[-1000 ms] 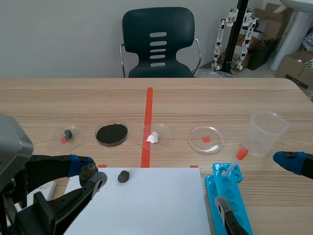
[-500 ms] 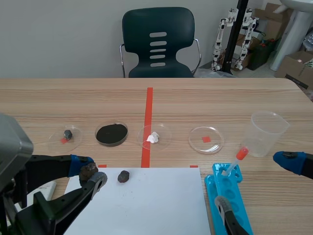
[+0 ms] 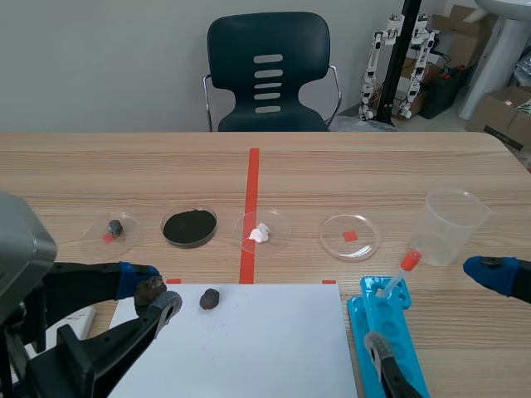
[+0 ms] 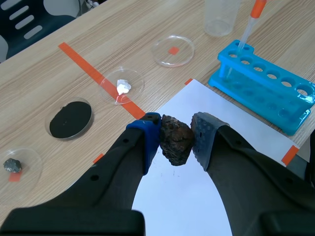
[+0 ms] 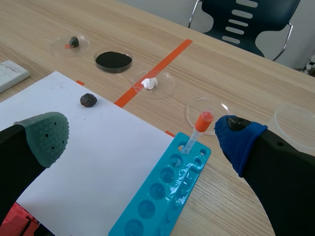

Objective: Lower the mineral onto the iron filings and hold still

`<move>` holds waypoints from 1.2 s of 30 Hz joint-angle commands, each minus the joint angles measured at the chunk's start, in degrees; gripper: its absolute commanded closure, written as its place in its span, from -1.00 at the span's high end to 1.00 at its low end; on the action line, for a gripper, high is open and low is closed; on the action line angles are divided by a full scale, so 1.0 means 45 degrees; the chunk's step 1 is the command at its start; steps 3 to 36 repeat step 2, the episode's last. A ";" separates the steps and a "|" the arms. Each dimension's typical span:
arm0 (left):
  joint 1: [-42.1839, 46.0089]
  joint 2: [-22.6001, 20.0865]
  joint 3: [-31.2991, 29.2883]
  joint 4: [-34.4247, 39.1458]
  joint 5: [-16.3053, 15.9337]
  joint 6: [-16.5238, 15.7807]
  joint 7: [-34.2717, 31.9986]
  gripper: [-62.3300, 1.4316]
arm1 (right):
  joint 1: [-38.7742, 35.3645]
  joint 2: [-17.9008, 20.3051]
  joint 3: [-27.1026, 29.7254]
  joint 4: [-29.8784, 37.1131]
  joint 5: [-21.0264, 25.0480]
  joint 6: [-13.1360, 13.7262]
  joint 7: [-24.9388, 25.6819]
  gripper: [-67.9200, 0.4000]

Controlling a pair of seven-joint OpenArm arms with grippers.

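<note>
well, my left gripper (image 3: 151, 290) was clamped on the mineral (image 4: 176, 140), a rough dark brown lump pressed between my blue pad and my grey pad. i held it over the near left corner of the one white sheet (image 3: 249, 340). it was nearer to me than the iron filings (image 3: 189, 226) and apart from them, so it had not touched the black powder. my right gripper (image 5: 142, 138) stood wide apart with nothing between its fingers.

i counted four clear dishes in a row across the table (image 3: 373, 166). the first dish (image 3: 91, 236) held a small dark stone (image 3: 115, 225), and the second held the filings. the third dish (image 3: 278, 228) held a white lump (image 3: 260, 233), and the fourth dish (image 3: 328, 236) showed a red square (image 3: 350, 235) through it. that made three dark stones in all: the one in my grip, the one in the first dish, and a loose stone (image 3: 210, 298) lying on the sheet near its far edge. one blue rack (image 5: 162, 196) lay just beside the sheet with one orange-capped pipette (image 5: 197, 129) standing in it. one clear cup (image 3: 452, 224) stood beyond the rack.
</note>
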 commanded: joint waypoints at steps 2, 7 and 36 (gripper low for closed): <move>-0.0010 0.0092 -0.0019 0.0160 -0.0073 0.0029 -0.0248 -0.65 | 0.0005 0.0068 0.0073 0.0136 0.0102 -0.0039 0.0185 0.84; -0.0010 0.0092 -0.0019 0.0160 -0.0073 0.0029 -0.0248 -0.65 | 0.0005 0.0068 0.0073 0.0136 0.0102 -0.0039 0.0185 0.84; -0.0010 0.0092 -0.0019 0.0160 -0.0073 0.0029 -0.0248 -0.65 | 0.0005 0.0068 0.0073 0.0136 0.0102 -0.0039 0.0185 0.84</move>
